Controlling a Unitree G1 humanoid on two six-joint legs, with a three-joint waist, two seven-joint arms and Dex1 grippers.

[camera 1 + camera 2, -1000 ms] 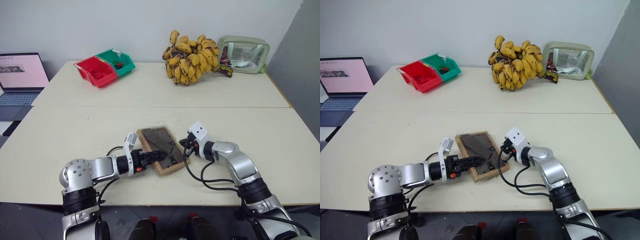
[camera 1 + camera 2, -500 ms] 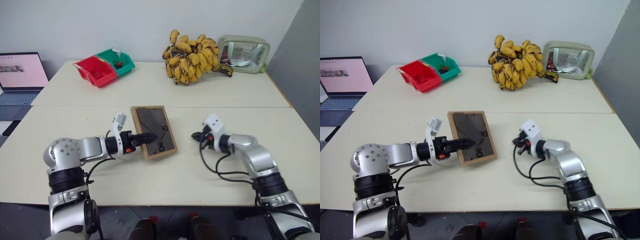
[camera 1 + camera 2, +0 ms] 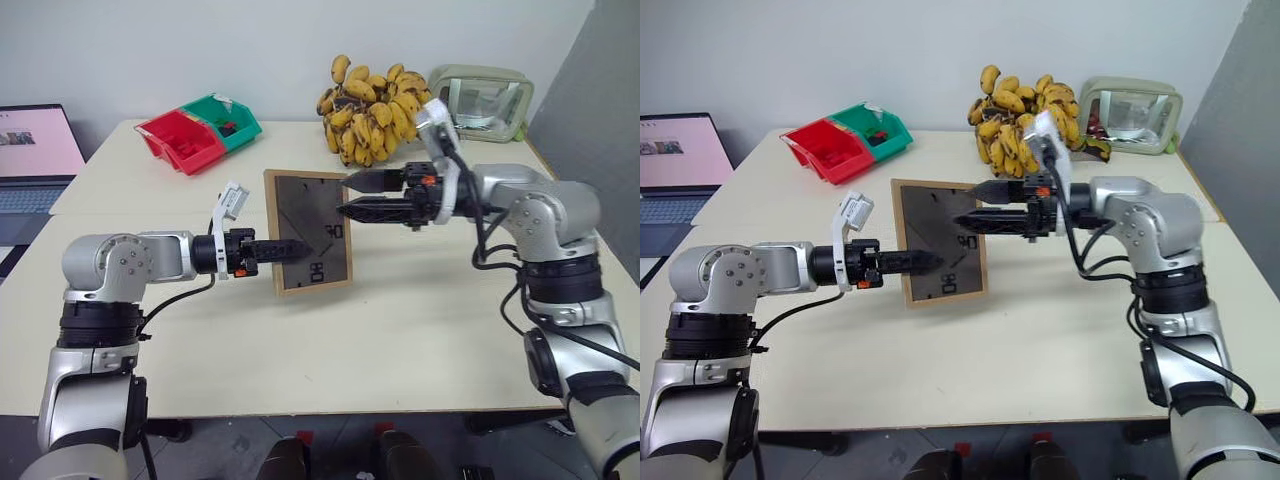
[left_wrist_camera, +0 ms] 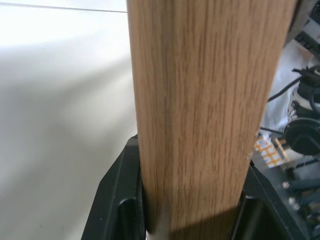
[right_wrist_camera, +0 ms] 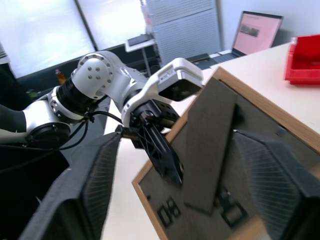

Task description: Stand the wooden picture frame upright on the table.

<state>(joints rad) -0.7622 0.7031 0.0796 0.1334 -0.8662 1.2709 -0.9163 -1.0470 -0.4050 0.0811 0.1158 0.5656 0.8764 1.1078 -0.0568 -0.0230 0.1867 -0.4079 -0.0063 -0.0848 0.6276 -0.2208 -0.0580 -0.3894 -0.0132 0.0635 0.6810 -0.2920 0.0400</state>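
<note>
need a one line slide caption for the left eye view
Left gripper holds the wooden picture frame up off the table, back panel to camera, as the open right gripper reaches its far edge.

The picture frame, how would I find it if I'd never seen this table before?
Start at the big cream table and look at its middle, between the two robot arms. There the left gripper holds the wooden picture frame up off the tabletop, dark back facing you, while the open right gripper reaches toward it. It is the only flat, light-wood rectangle, with black numerals on its grey back.
</note>
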